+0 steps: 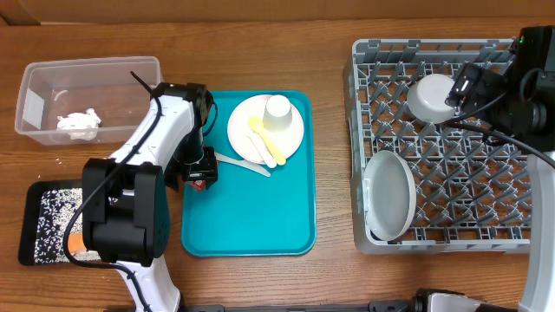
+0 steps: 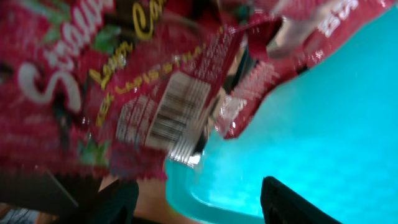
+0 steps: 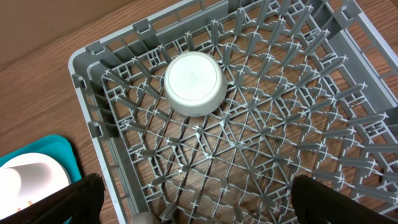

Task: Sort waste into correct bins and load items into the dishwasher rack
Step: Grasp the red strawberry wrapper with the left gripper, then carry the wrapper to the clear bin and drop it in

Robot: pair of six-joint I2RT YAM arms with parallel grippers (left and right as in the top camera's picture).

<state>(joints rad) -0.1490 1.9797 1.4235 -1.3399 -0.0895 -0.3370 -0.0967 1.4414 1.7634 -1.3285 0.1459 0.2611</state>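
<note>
- I am watching the left arm (image 1: 143, 152) reaching from the near left towards the far right, so that its wrist is hanging over the left edge of the teal serving tray (image 1: 247, 225).
- The left gripper (image 2: 202, 196) is pointing down at a crinkled red wrapper (image 2: 124, 93) lying at that tray edge. Its fingers are standing apart, with tray and table showing between them. The wrapper is sitting just past the tips, and I cannot tell whether it is touching them.
- The right arm (image 1: 520, 95) is leaning in from the far right, and the right gripper (image 3: 193, 193) is hovering with its fingers spread wide over the dishwasher rack (image 1: 486, 243), gripping nothing.
- The rack is carrying an upturned small white bowl (image 3: 194, 84) near its far left corner and a round white plate (image 1: 388, 195) leaning along its near left side.
- The clear plastic tub (image 1: 43, 74) at far left is holding a crumpled white napkin (image 1: 78, 126).
- The black tray (image 1: 30, 217) at near left is holding loose rice grains (image 1: 52, 217), and something orange (image 1: 75, 243) is peeking out beside the arm's base.
- The teal tray is carrying a second white plate (image 1: 247, 117) with an upturned white cup (image 1: 278, 111) and yellow cutlery (image 1: 267, 143) on it, and white cutlery (image 1: 244, 164) just beside it.
</note>
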